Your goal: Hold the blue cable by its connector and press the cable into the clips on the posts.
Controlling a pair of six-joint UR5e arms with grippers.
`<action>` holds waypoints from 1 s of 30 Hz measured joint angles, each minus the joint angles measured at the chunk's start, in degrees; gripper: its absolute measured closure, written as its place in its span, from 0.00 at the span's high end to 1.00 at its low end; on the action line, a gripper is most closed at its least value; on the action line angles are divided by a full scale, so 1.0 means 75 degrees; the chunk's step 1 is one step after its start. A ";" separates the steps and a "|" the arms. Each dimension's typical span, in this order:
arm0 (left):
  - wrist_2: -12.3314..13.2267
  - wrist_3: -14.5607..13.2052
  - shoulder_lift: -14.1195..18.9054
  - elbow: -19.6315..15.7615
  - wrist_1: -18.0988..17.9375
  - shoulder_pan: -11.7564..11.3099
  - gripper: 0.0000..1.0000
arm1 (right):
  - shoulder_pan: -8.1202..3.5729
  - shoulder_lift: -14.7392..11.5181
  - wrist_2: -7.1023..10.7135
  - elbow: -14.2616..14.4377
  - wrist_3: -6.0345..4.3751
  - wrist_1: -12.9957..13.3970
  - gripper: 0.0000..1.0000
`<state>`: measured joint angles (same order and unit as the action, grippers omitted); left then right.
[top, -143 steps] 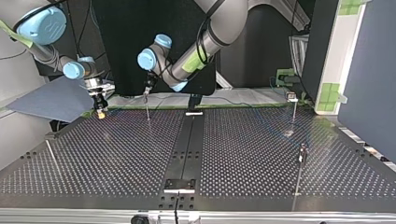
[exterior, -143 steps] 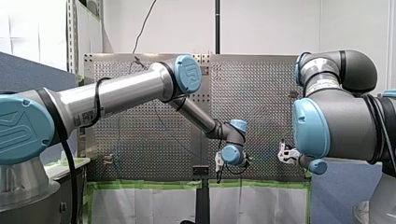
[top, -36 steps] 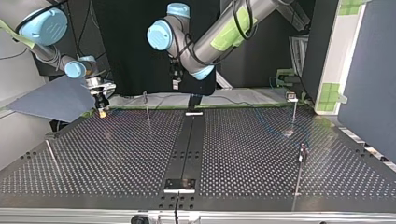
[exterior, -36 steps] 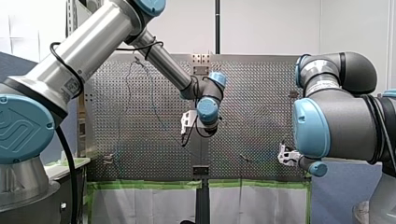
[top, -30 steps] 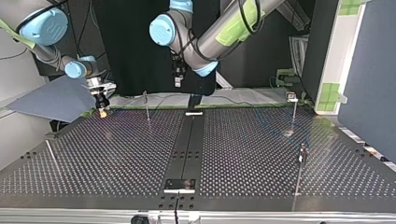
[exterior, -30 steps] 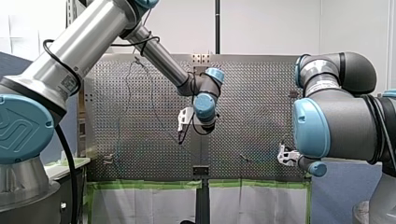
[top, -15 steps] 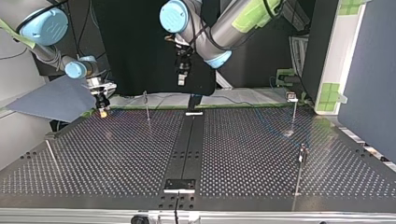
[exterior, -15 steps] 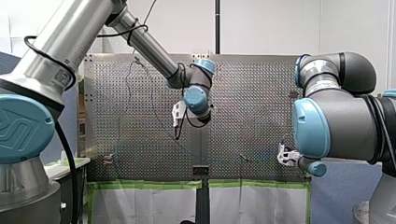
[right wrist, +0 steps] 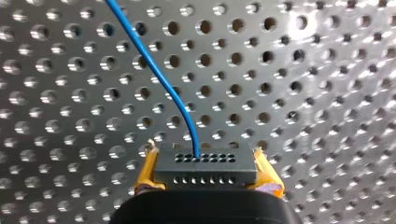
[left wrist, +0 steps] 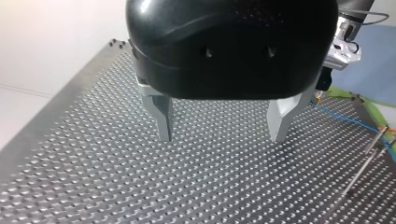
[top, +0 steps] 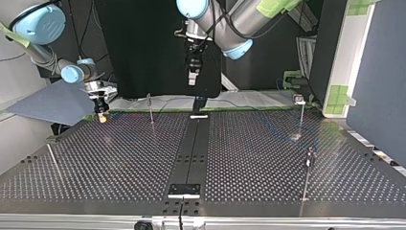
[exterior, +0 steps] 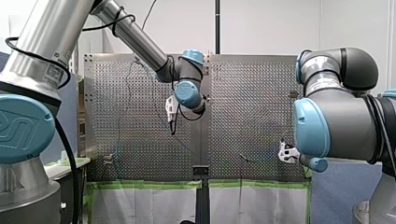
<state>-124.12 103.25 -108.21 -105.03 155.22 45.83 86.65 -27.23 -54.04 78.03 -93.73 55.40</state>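
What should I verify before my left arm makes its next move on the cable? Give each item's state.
1. Right gripper shut on the connector: ok.
2. Blue cable leaves the connector in a smooth curve, no kink: ok.
3. Left gripper open and empty: ok.
4. Left gripper above and apart from the nearest post in the top view: ok.
5. Cable seated in that post's clip: cannot tell.
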 joint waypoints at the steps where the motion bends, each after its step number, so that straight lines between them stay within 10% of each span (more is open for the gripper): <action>1: 0.0001 -0.0002 0.0060 -0.0058 -0.0062 -0.0002 1.00 | 0.0006 -0.0053 -0.0004 0.0001 0.0058 -0.0058 0.02; 24: 0.0042 0.0153 -0.0971 -0.1563 -0.1569 -0.0046 1.00 | 0.0385 -0.1269 -0.0144 0.0103 0.1485 -0.1464 0.02; 30: 0.0045 0.0133 -0.1206 -0.1799 -0.1802 -0.0058 1.00 | 0.0434 -0.1268 -0.0223 0.0103 0.1670 -0.1594 0.02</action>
<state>-123.78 104.25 -117.26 -118.53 141.70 45.39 89.91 -36.74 -55.72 78.80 -81.20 43.45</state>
